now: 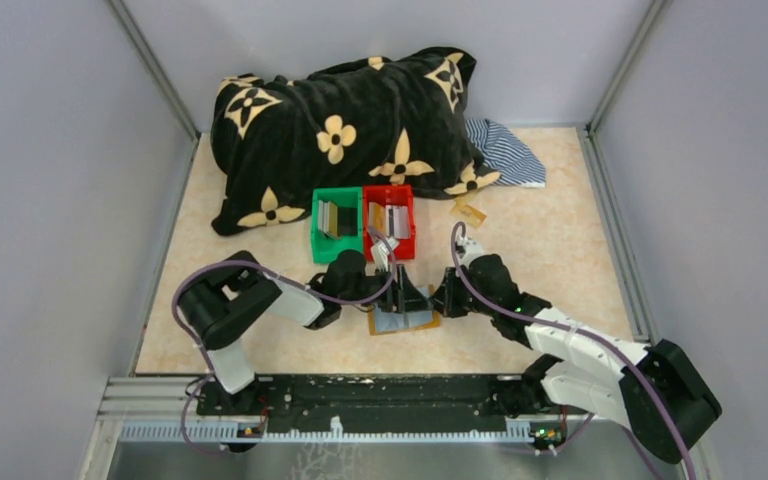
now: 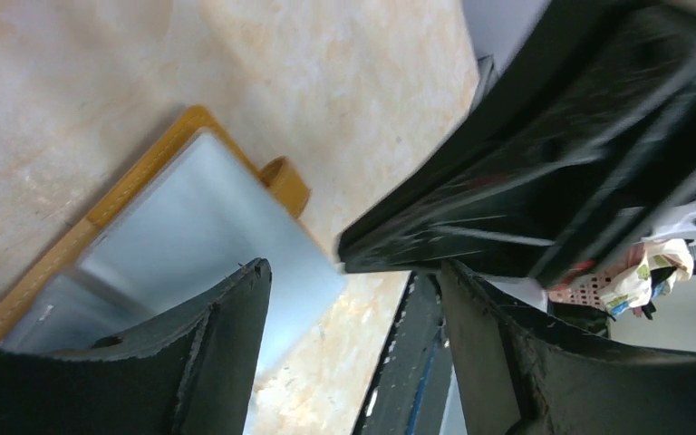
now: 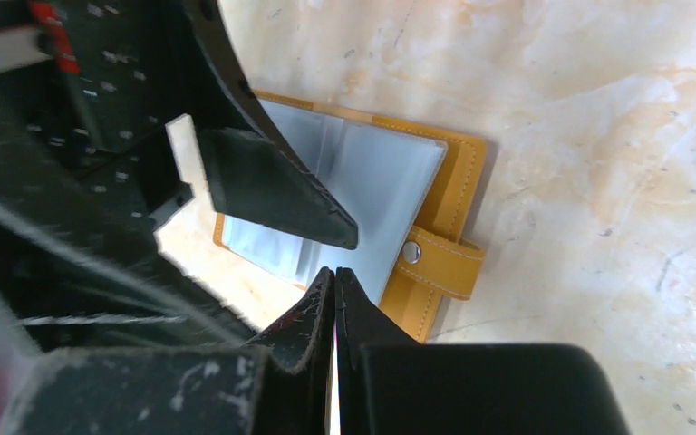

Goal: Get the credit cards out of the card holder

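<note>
Lying open in the top view, one card holder (image 1: pixel 405 321) has a green bin (image 1: pixel 332 252) and a red bin (image 1: pixel 411 226) of credit cards (image 1: pixel 330 216) beyond it; by left wrist, the left gripper (image 2: pixel 353 268) gapes empty over it; by right wrist, the right gripper (image 3: pixel 335 272) is pinched together beside its strap (image 3: pixel 444 263).

We hold our left tool (image 1: pixel 403 292) low, its jaws spread wide. Our right tool (image 1: pixel 443 298) sits just beside it, facing it, fingers (image 3: pixel 313 308) pressed tightly together.
</note>
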